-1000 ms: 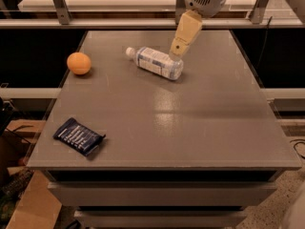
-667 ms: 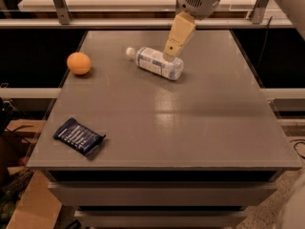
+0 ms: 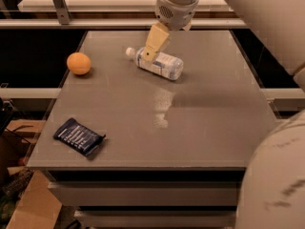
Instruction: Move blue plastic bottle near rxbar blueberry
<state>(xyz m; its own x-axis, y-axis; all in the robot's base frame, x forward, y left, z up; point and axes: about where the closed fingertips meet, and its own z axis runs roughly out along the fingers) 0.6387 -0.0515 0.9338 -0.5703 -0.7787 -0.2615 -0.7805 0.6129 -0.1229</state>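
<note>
– Grey table (image 3: 200, 128) under warm light: what is altered on it within the last second?
– Only the gripper (image 3: 150, 54) is displaced. It is carried left and lower, from beyond the bottle's base end to a position over its neck, near the white cap. The bottle (image 3: 164, 65) is left lying on its side at the far middle of the table, unmoved. Whether contact is made cannot be told; the gripper is open, and nothing is seen to be held.
– What is implied for the task?
– An approach for grasping is judged to be under way; the carrying is not yet begun. The snack bar (image 3: 77, 136) is found at the near left corner, well apart from the bottle.
– How is the route bounded?
– Bare surface is offered between the two. The snack bar lies close to the front and left edges, so the placing is best kept on its inner side. The orange (image 3: 78, 63), near the left edge, is to be passed clear.
</note>
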